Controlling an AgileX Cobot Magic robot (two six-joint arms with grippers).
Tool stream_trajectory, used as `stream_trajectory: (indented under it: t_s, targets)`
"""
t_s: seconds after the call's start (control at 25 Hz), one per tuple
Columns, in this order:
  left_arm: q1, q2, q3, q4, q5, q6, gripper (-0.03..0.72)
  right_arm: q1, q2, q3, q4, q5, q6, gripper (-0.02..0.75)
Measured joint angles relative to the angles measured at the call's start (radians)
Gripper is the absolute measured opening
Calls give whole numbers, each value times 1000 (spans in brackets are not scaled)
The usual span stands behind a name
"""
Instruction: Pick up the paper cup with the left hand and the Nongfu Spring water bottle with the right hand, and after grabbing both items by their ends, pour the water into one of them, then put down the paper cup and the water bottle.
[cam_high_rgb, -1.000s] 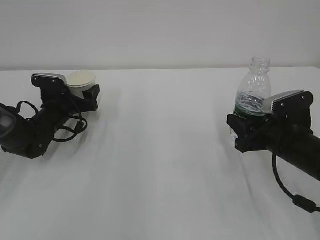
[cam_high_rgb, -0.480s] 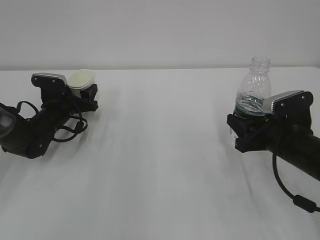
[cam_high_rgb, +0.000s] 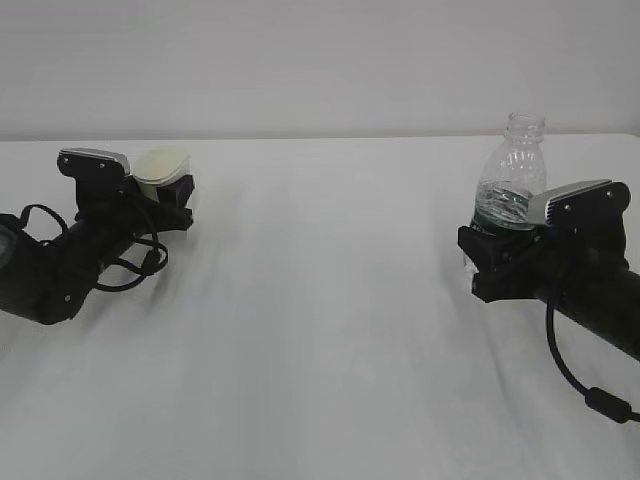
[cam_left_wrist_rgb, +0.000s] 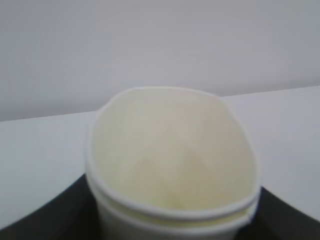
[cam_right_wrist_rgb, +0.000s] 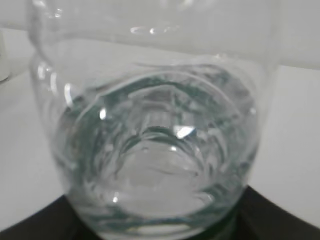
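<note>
My left hand (cam_high_rgb: 165, 190) squeezes the paper cup (cam_high_rgb: 160, 165), base hidden; right hand (cam_high_rgb: 500, 262) clamps the Nongfu Spring water bottle (cam_high_rgb: 511, 180), hiding its lower half.

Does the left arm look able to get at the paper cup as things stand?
Probably yes: the left gripper already sits around the paper cup, whose rim looks squeezed oval in the left wrist view, and nothing stands between them on the table.

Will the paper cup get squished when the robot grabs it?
Probably a bit: the paper cup looks thin, and its rim is already pinched into an oval in the left end effector. It looks empty, so likely light and easy to lift.
</note>
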Motion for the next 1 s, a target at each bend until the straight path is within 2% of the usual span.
stream_trajectory:
  t_s: [0.16, 0.28, 0.4, 0.56, 0.68, 0.84, 1.0]
  targets:
    - [0, -87, 79, 13, 9, 0, 452, 0, 0, 0, 8, 0, 0, 384]
    - [0, -143, 125, 67, 10, -4, 452, 0, 0, 0, 8, 0, 0, 384]
    - [0, -187, 156, 181, 31, -71, 452, 0, 0, 0, 9, 0, 0, 384]
    - [0, -226, 165, 412, 35, -172, 452, 0, 0, 0, 11, 0, 0, 384]
    - [-12, -231, 165, 555, 27, -196, 452, 0, 0, 0, 13, 0, 0, 384]
    - [-41, -231, 165, 660, 25, -204, 451, 0, 0, 0, 13, 0, 0, 384]
    - [-77, -231, 166, 715, 25, -224, 450, 0, 0, 0, 9, 0, 0, 384]
